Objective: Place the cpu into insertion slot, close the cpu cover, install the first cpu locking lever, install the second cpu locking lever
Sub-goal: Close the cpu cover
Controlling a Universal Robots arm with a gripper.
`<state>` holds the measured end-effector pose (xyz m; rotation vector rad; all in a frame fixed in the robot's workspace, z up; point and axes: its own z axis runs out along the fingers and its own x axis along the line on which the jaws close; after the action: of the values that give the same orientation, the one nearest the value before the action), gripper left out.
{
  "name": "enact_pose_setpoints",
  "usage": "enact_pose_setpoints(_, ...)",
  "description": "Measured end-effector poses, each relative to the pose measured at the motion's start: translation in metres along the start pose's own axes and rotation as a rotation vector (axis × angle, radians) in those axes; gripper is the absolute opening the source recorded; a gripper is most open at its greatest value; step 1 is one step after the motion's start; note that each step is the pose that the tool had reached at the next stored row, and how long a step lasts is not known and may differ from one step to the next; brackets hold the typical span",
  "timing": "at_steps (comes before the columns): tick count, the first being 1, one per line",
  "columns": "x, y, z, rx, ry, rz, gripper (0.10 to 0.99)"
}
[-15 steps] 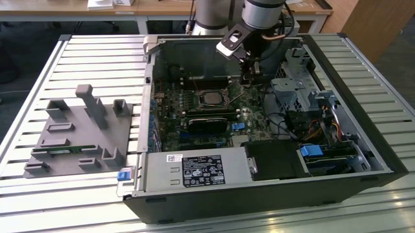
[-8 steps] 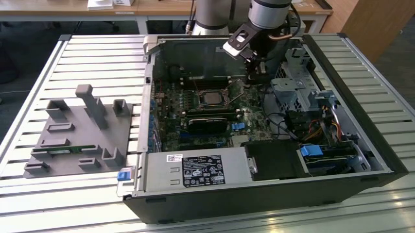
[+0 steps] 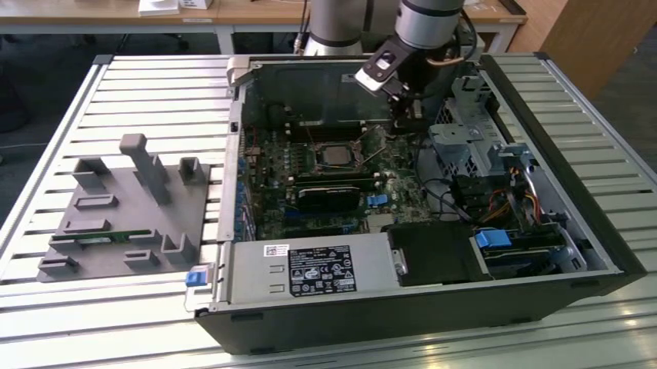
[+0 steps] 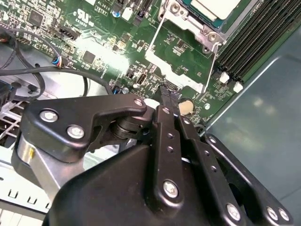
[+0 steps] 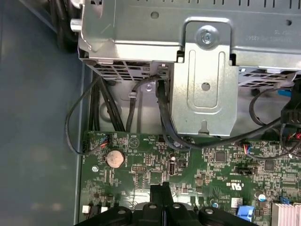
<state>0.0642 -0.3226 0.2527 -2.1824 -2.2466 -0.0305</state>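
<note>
Second wrist view: your gripper [image 4: 168, 94], fingers pinched together on nothing, hovers near the motherboard's [image 4: 94, 56] corner, beside the open cpu cover. The cpu [image 4: 218, 7] sits uncovered in its slot [image 4: 200, 28]. Drift sideways and you could snag that cover or scrape the motherboard.

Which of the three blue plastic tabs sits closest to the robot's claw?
The blue piece on the green board, nearer the gripper than the drive-bay one or the case-corner one.
</note>
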Motion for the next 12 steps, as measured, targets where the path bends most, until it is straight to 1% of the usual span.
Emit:
enact_pose_setpoints(9, 0.0031, 0.0012, 0.0077, 0.008, 0.0002, 0.0, 0.106)
enact_pose_setpoints(12, 0.0034, -0.0021, 0.008, 0.009, 0.0001, 0.0, 0.106)
